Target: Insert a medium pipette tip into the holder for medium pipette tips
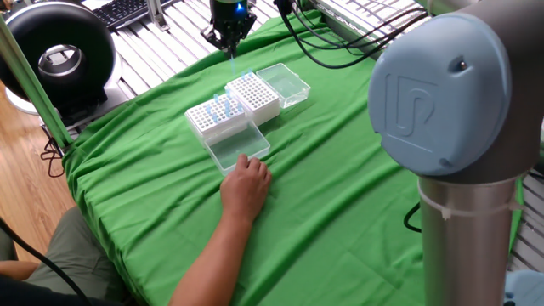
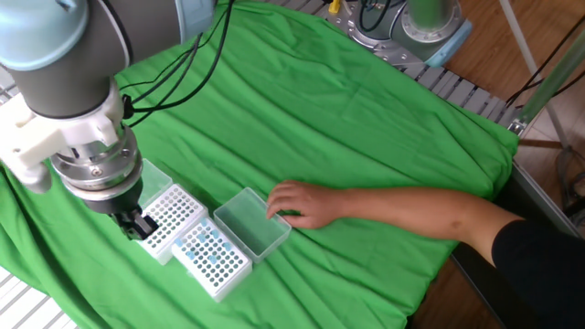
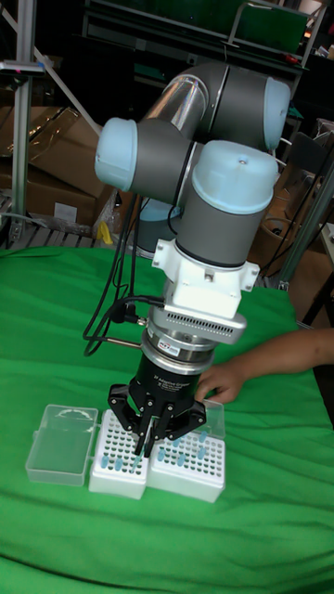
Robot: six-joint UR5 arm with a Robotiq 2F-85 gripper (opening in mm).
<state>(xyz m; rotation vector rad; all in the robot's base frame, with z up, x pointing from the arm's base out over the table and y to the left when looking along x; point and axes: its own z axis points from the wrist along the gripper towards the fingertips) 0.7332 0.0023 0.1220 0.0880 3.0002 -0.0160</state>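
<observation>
Gripper (image 2: 134, 225): over the holder's (image 2: 168, 219) near edge; jaws closed on a pipette tip
Hand (image 2: 294, 203): resting on green cloth (image 2: 366, 119); beside a clear lid (image 2: 253, 222)

Two white racks are counted on the table: the holder for medium pipette tips (image 1: 254, 96) and a second rack (image 1: 216, 117) with blue tips. Two clear lids (image 1: 285, 82) (image 1: 238, 146) are seen. One pipette tip (image 1: 232, 53) is held in the jaws. One person's hand (image 1: 246, 185) is present.
</observation>
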